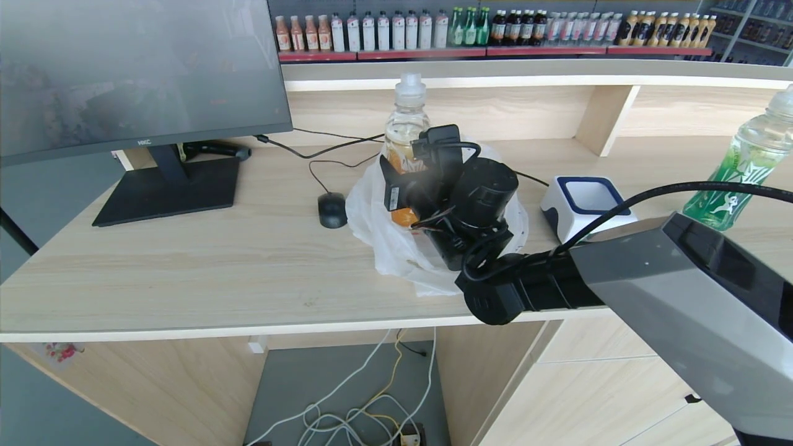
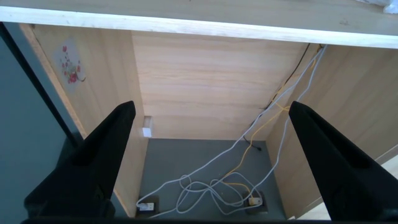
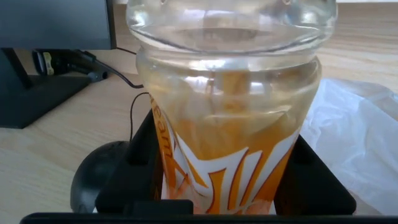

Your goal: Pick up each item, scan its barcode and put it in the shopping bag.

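Right gripper (image 1: 404, 193): one orange bottle (image 3: 230, 124); one green bottle (image 1: 743, 167).

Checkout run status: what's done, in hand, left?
Done: nothing visibly bagged; whether anything was scanned cannot be told. In hand: right gripper shut on the orange bottle at the shopping bag. Remaining: release it, then the green bottle on the counter. Left gripper open, below the counter.

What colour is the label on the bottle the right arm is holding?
Orange with white swirls. The label shows best in the right wrist view.
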You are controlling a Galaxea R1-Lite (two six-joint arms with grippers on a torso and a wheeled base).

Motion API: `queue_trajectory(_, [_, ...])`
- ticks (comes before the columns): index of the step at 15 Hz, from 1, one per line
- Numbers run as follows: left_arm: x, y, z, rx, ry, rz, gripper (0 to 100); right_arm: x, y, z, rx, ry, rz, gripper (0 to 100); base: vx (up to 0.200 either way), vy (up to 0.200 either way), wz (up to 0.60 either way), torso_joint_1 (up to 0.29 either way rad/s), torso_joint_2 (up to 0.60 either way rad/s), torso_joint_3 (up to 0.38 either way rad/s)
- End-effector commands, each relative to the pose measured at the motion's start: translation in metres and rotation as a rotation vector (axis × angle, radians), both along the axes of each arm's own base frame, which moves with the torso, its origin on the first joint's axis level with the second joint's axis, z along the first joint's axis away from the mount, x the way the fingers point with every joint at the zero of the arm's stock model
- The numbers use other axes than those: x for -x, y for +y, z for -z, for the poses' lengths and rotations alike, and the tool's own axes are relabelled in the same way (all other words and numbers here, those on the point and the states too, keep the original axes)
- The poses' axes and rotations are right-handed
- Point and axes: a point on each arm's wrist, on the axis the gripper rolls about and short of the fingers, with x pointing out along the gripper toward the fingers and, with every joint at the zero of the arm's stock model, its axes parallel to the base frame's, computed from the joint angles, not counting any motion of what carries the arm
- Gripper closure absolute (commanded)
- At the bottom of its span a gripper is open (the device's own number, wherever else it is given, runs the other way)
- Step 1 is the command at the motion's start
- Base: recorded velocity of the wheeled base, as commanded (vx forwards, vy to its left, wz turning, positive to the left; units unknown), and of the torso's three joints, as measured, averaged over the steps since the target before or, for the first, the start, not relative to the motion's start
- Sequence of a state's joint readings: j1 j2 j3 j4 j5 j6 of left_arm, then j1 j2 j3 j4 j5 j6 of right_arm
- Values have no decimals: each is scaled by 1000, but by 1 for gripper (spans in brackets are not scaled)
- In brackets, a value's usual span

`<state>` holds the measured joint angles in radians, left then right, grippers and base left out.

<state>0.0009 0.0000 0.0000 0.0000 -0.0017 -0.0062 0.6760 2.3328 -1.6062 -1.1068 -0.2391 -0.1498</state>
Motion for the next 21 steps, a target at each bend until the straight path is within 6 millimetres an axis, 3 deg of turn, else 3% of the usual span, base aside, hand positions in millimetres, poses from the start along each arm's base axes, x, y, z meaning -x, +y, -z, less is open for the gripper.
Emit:
queue_trajectory(1, [0, 0, 0, 1, 0, -1, 0, -1, 1, 4, 4, 6, -1, 100, 0, 0, 0, 0, 0, 0])
queue_trajectory(2, [0, 0, 0, 1, 0, -1, 0, -2, 2, 5, -4, 10, -4, 0, 0, 0, 0, 0, 0, 0])
queue_trajectory(16, [0, 0, 0, 0, 0, 1, 0, 1, 0, -3, -37, -1, -7, 0, 0, 0, 0, 0, 0, 0])
queue_trajectory(21, [0, 0, 0, 0, 0, -1, 0, 9, -6, -25, -49, -73, 24, 0, 0, 0, 0, 0, 0, 0])
